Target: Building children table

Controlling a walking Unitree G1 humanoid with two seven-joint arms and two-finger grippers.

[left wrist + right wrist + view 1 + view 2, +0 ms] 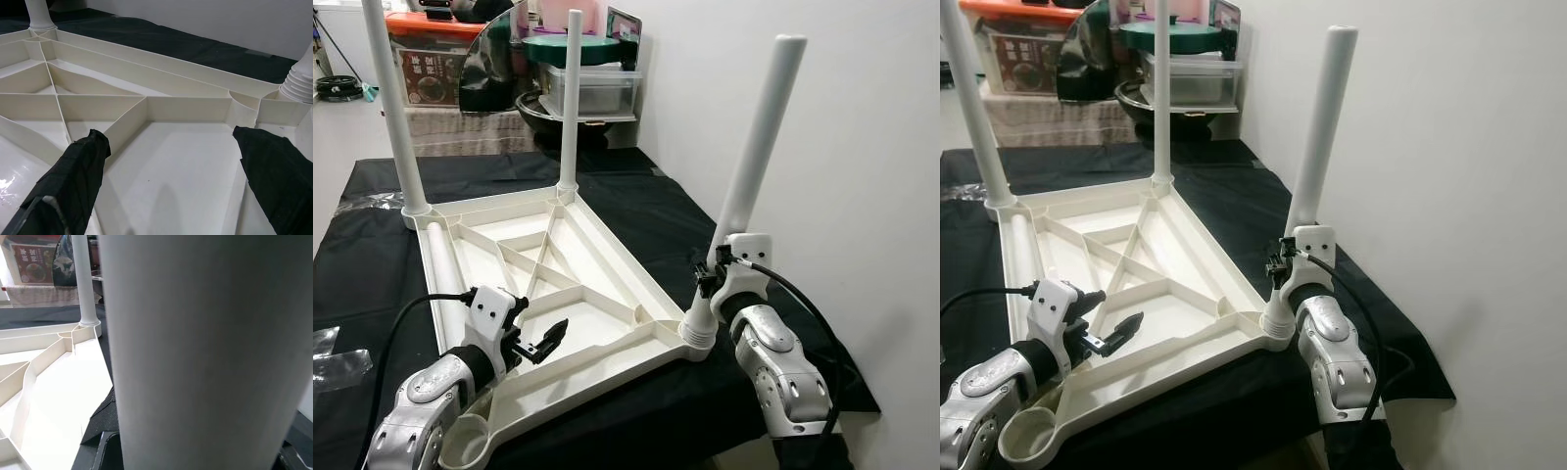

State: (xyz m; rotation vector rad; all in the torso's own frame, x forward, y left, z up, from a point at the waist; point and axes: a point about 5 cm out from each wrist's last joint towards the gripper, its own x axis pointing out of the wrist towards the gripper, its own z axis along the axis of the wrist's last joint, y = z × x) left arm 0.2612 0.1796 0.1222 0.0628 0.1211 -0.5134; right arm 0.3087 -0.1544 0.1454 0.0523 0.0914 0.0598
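Observation:
A white plastic tabletop lies upside down on the black-covered table. Two white legs stand in its far corners, one at the left and one in the middle. A third leg stands tilted in the near right corner socket, and my right gripper is shut on it just above the socket. A fourth leg lies loose inside the tabletop along its left edge. The near left socket holds nothing. My left gripper hovers open over the ribbed underside near the front.
A white wall runs close along the right, just past the table's right edge. Stacked bins, bowls and a box crowd the area behind the table. Clear plastic wrap lies on the cloth at the left.

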